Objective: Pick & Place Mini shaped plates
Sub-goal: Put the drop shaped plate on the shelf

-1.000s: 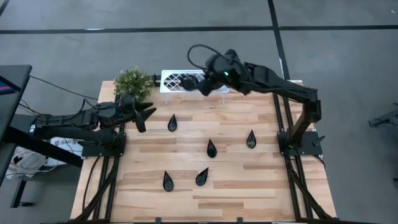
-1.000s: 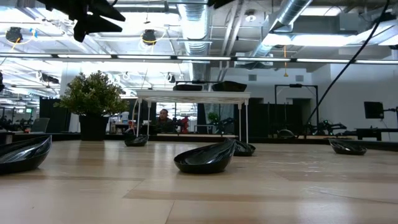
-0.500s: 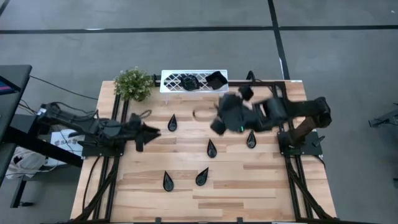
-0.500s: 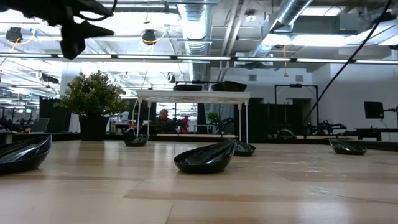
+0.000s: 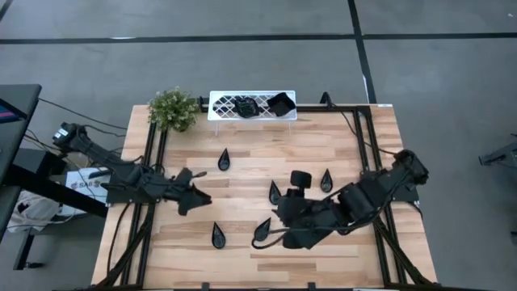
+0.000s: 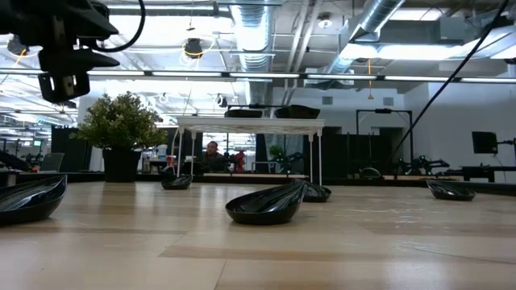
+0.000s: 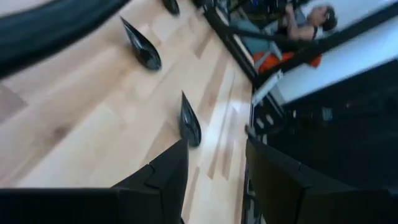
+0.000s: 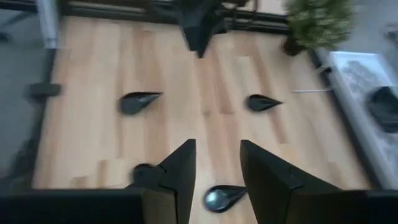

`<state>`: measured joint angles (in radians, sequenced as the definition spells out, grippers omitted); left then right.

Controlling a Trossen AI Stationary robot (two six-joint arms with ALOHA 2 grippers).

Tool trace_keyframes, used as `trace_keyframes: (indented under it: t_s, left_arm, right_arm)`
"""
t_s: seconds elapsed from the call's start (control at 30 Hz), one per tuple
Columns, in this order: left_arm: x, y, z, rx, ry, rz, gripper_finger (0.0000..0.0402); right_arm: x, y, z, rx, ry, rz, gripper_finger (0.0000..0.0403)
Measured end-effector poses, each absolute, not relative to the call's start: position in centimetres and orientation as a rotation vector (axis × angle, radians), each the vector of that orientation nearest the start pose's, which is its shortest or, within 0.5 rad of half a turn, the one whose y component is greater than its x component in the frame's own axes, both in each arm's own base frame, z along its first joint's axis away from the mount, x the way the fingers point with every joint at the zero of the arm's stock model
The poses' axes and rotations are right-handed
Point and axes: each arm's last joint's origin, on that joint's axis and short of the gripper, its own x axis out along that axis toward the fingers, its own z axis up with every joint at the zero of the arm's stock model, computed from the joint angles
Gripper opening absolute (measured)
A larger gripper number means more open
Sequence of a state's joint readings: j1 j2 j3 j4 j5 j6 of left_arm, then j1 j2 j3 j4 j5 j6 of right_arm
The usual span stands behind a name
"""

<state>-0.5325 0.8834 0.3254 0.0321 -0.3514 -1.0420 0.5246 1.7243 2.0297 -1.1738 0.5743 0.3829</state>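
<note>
Right gripper (image 5: 279, 220), jaws apart and empty, hovers mid-table; two glossy black mini plates (image 5: 279, 105) sit in the white lattice tray (image 5: 226, 105) at 12 o'clock, five teardrop plates (image 5: 224, 159) remain on the wooden table (image 5: 347, 145); left gripper (image 5: 196, 187) open, empty, at 9 o'clock.

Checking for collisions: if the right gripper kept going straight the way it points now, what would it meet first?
Probably the glossy black teardrop plate lying just ahead between the open right gripper fingers, on the wooden table; depth is unclear.

Plates (image 5: 275, 192) on table (image 5: 339, 137), tray (image 5: 242, 106) behind
</note>
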Motion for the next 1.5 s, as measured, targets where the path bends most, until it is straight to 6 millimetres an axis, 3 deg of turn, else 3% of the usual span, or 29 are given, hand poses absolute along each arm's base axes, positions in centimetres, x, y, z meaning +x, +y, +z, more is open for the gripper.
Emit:
trace_keyframes:
  t_s: [0.2,0.37,0.63,0.77,0.9,1.07,1.3,1.5]
  left_arm:
    - [16.9,-9.3,17.9,-0.733,0.556,0.115,0.0163]
    - [18.4,-9.9,17.7,-0.689,0.587,0.149,0.0163]
    - [19.1,-10.6,18.0,-0.648,0.633,0.099,0.0163]
    - [19.5,-11.2,18.3,-0.626,0.688,0.001,0.0163]
    - [20.0,-11.4,19.2,-0.567,0.678,-0.045,0.0163]
    - [19.5,-10.9,20.2,-0.434,0.739,0.069,0.015]
    - [18.6,-10.5,19.7,-0.436,0.893,0.13,0.0118]
    - [18.5,-10.8,19.5,-0.467,0.96,0.058,0.0111]
  right_arm:
    - [28.7,16.2,43.0,-0.155,0.723,-0.079,0.012]
    - [27.5,15.4,44.5,-0.217,0.692,0.009,0.012]
    - [26.1,12.2,46.9,-0.228,0.633,0.228,0.012]
    - [25.4,10.1,46.5,-0.193,0.612,0.253,0.012]
    - [23.8,8.3,44.6,-0.142,0.538,0.22,0.012]
    - [21.9,7.1,39.5,0.033,0.386,0.176,0.012]
    - [21.3,7.4,30.8,0.336,0.225,0.146,0.012]
    - [21.5,8.2,27.6,0.443,0.196,0.139,0.012]
